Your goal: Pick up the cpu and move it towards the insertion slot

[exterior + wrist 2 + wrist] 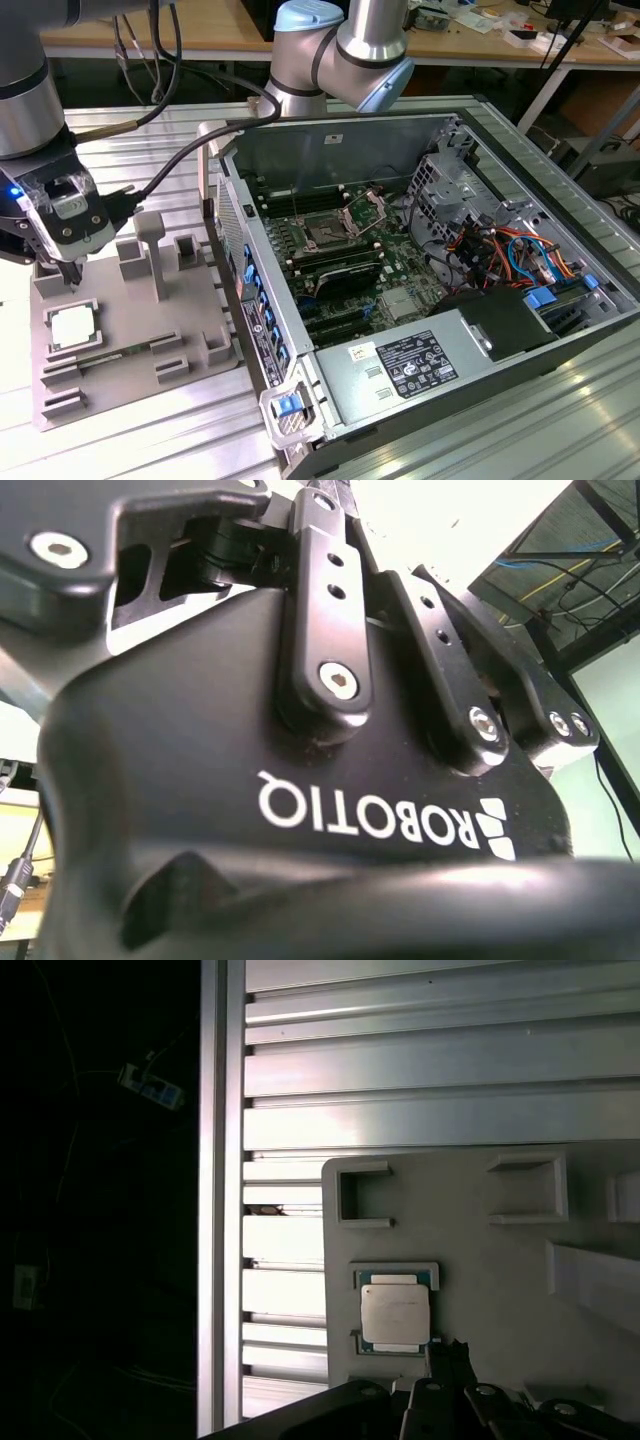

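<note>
The cpu [72, 326] is a small silvery square plate lying flat in a square pocket of the grey plastic fixture [135, 330], at the exterior view's left. The first wrist view shows the cpu [396, 1314] seated in the same pocket. My gripper [68, 272] hangs just above and slightly behind the cpu, shut with nothing in it and not touching the plate. In the first wrist view the gripper [450, 1355] points at the cpu's edge. The insertion slot [325, 232], a dark socket with a raised metal frame, sits on the green board inside the open computer case.
The open computer case [430, 260] lies on its side at the exterior view's right, full of cables and drive cages. Upright posts [150, 255] rise from the fixture beside my gripper. The ribbed aluminium table [420, 1090] ends at an edge rail [222, 1200].
</note>
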Controlling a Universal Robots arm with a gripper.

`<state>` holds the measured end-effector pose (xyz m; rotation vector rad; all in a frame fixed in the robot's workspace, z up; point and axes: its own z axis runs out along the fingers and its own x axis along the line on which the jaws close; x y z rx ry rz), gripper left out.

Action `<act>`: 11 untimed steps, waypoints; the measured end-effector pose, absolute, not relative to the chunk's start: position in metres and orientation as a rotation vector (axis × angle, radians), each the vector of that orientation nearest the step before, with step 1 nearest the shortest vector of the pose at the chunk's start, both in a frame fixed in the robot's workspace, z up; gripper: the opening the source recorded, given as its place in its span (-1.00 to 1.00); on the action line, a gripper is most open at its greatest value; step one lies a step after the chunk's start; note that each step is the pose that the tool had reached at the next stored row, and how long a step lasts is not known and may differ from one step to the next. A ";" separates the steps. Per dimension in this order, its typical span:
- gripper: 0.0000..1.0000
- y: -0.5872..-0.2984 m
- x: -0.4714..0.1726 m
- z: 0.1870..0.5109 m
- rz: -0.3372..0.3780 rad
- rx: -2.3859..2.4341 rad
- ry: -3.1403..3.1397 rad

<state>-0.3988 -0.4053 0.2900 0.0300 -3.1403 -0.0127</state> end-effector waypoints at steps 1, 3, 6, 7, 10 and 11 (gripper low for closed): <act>-0.79 -0.405 -0.399 0.290 -0.013 0.030 -3.140; -0.79 -0.405 -0.399 0.290 -0.013 0.030 -3.140; -0.79 -0.405 -0.399 0.289 -0.013 0.030 -3.140; -0.79 -0.405 -0.399 0.289 -0.013 0.030 -3.140; -0.79 -0.405 -0.399 0.288 -0.013 0.030 -3.140; -0.79 -0.405 -0.399 0.288 -0.013 0.030 -3.140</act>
